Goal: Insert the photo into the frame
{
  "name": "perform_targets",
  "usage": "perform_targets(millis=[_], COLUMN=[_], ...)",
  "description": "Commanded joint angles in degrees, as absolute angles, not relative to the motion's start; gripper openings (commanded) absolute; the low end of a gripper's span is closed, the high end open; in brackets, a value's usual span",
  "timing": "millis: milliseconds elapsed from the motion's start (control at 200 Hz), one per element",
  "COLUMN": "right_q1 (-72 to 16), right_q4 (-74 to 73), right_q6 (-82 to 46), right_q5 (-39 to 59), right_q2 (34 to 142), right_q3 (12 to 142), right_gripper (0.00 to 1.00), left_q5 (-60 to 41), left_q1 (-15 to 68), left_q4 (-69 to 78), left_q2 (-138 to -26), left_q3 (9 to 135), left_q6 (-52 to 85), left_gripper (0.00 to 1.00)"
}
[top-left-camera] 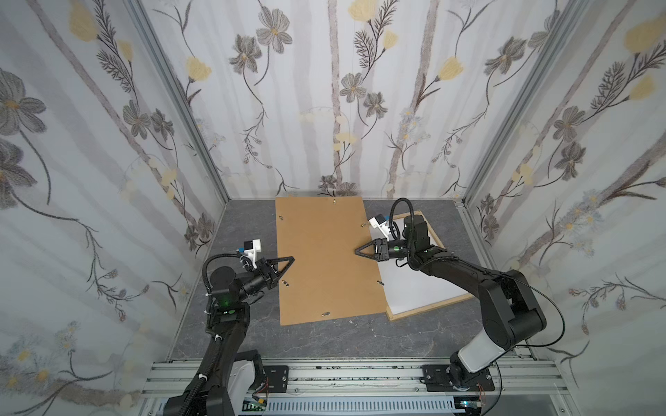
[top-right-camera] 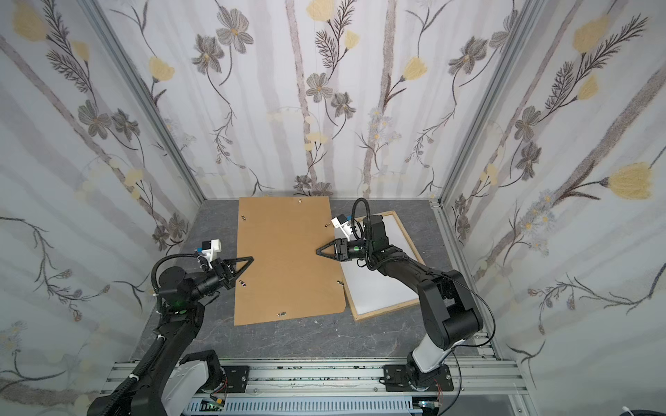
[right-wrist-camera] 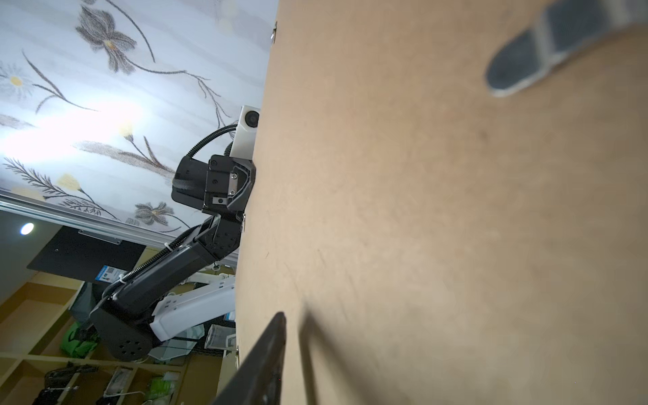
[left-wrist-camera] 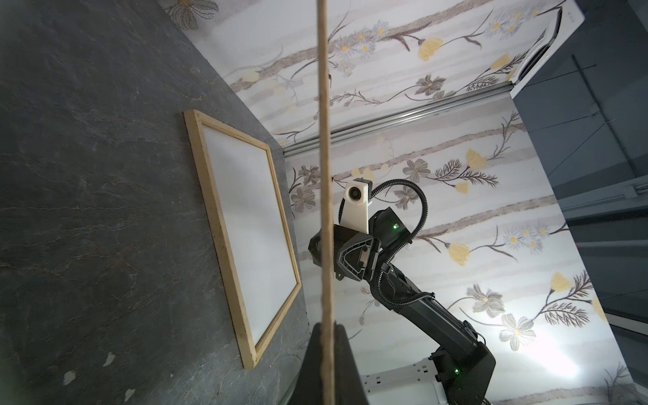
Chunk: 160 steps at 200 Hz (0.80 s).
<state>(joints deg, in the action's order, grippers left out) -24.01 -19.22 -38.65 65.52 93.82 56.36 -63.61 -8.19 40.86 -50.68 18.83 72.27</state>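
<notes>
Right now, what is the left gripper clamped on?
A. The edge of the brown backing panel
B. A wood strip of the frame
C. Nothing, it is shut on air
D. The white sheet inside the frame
A: in the left wrist view the thin edge of the brown backing panel runs between the fingers of the shut left gripper, while the frame lies apart on the table.

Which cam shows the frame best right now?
Left wrist: the whole frame shows, all four wood strips unobstructed. In both top views the backing panel and right arm cover much of it. Right wrist: no frame, mostly the panel.
</notes>
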Motion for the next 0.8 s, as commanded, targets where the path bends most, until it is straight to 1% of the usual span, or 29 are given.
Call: perform_targets(millis=[0, 55, 115, 150, 435, 535, 600, 640, 655, 719, 794], right_q1=[-24.5, -24.5, -24.4, -24.4, -24.4, -24.3, -24.2, -24.1, -23.9, -23.6, -23.5], right_q4=[-23.2, -23.1, -22.9, -22.7, -21.7, -19.4, -15.3, -11.8, -11.1, -3.8, -1.0], right_q6=[-39.3, -39.3, -39.2, -39.3, -38.4, -36.7, -34.3, -32.2, -31.7, -27.5, -24.7], right_q5=[68.2, 68.4, 68.5, 68.7, 69.7, 69.4, 68.5, 67.4, 67.1, 64.7, 63.2], right_q2=[93.3, 93.0, 92.8, 92.6, 91.8, 89.7, 89.4, 89.3, 89.3, 89.3, 88.1], right_q3=[56.4, 56.4, 56.4, 56.5, 56.9, 57.2, 58.3, 59.2, 59.5, 61.6, 62.2], right_gripper=[0.17, 0.09, 0.02, 0.00, 0.00, 0.00, 0.00, 0.00, 0.00, 0.00, 0.00], left_q5=[-64.0, -64.1, -64.0, -63.9, -63.3, -62.7, -62.2, -62.0, -62.0, -61.9, -61.8], left_q1=[-7.9, -8.0, -8.0, -7.9, -8.1, -8.2, -8.3, -8.3, -8.3, -8.3, -8.3], left_q4=[45.4, 45.5, 45.0, 44.6, 41.8, 39.6, 38.4, 38.0, 37.9, 37.7, 37.1], left_q2=[-51.1, -51.3, -51.6, -51.7, -52.0, -52.3, -52.5, -52.6, -52.6, -52.6, -52.5], left_q3=[18.6, 18.4, 18.5, 18.4, 19.0, 19.4, 19.5, 19.7, 19.7, 19.9, 20.1], left_q6=[72.5, 72.2, 71.6, 71.2, 68.6, 67.5, 66.7, 66.4, 66.4, 66.3, 65.9], left_gripper=[0.00, 0.00, 0.00, 0.00, 0.00, 0.00, 0.00, 0.09, 0.11, 0.12, 0.15])
